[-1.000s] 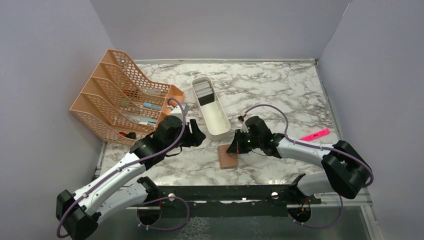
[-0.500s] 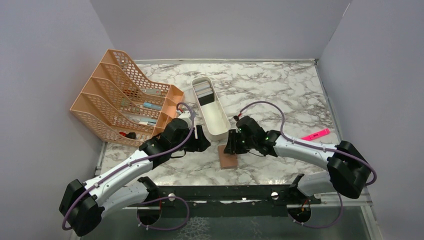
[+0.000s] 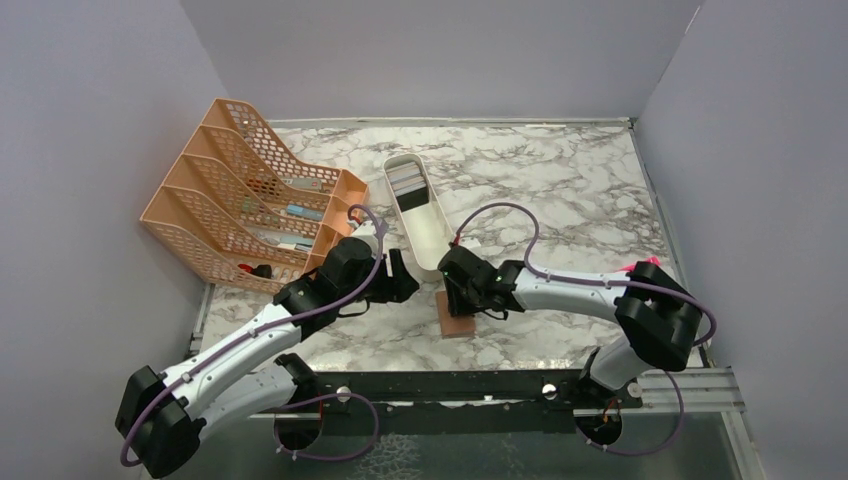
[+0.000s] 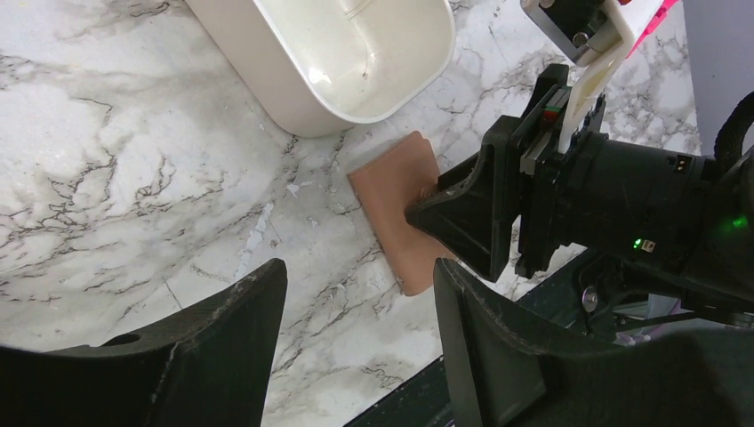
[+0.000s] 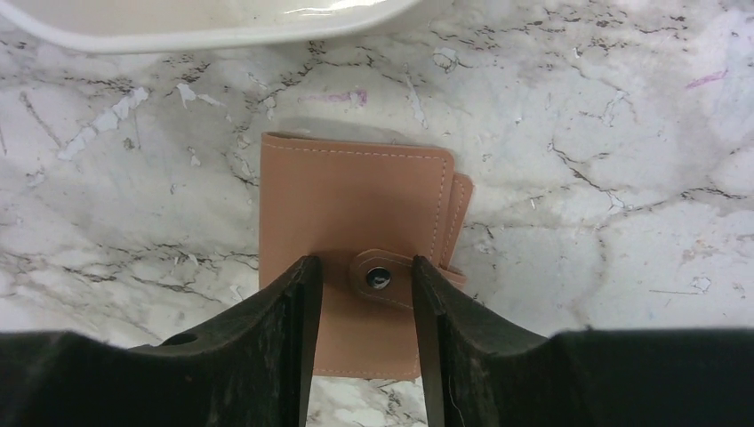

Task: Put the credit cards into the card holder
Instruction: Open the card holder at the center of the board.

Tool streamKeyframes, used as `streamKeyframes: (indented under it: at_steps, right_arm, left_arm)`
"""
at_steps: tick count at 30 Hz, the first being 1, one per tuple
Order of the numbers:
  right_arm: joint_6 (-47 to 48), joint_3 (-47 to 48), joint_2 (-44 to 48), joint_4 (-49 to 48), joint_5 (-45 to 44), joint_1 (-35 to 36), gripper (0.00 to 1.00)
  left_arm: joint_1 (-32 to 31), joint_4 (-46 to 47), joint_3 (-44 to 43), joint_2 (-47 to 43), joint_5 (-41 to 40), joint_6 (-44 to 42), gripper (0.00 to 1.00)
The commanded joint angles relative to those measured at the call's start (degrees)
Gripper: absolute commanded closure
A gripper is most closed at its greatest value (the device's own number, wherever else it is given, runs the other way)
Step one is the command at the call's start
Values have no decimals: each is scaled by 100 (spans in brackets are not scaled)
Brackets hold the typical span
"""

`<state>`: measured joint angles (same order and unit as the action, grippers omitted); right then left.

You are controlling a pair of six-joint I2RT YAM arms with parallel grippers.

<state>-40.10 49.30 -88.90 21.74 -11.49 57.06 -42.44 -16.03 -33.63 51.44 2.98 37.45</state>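
The card holder (image 5: 356, 200), a tan folded wallet with a round snap button (image 5: 378, 278), lies flat and shut on the marble near the front edge (image 3: 457, 316). My right gripper (image 5: 362, 264) hangs open directly over it, one finger on each side of the snap tab. My left gripper (image 4: 356, 271) is open and holds nothing, over bare marble just left of the card holder (image 4: 396, 191). The credit cards (image 3: 407, 183) lie stacked in the far end of the white tray (image 3: 440, 255), grey above dark.
The orange mesh file rack (image 3: 240, 195) stands at the back left with small items in it. A pink highlighter (image 3: 648, 261) peeks out behind the right arm. The white tray's near end (image 4: 267, 67) sits close behind the card holder. A black rail runs along the table's front edge.
My right gripper has gone from shut to open and turned in place over the card holder. The left gripper came down a little.
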Motion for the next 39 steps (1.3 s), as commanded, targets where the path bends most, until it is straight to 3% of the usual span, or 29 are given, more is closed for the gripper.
streamKeyframes:
  at_steps: [1, 8, 13, 18, 26, 29, 33, 39]
  right_arm:
    - [-53, -126, -337, 401, -561, 77, 59]
    - [-89, -450, -412, 108, -551, 77, 98]
    - [-86, -832, -78, -634, -2, 15, 99]
    - [-310, -1268, 315, -1500, 879, -55, 99]
    - [-329, -1350, 776, -1500, 989, -61, 99]
    - [-256, -1053, 766, -838, 834, -54, 99]
    - [-581, -656, 974, 94, 367, 86, 73]
    - [-876, -533, 969, 422, 85, 331, 59]
  left_arm:
    - [14, -45, -128, -143, -206, -27, 35]
    - [15, -53, -122, -148, -216, -42, 35]
    - [13, -32, -96, -95, -39, -98, 38]
    - [-20, 208, -11, 120, 334, 1, 48]
    - [-342, 1749, 571, 870, 869, 631, 66]
    - [-444, 1989, 538, 1281, 899, 676, 71]
    - [-502, 2503, 622, 1593, 950, 775, 77]
    - [-516, 3199, 751, 2057, 1163, 922, 79]
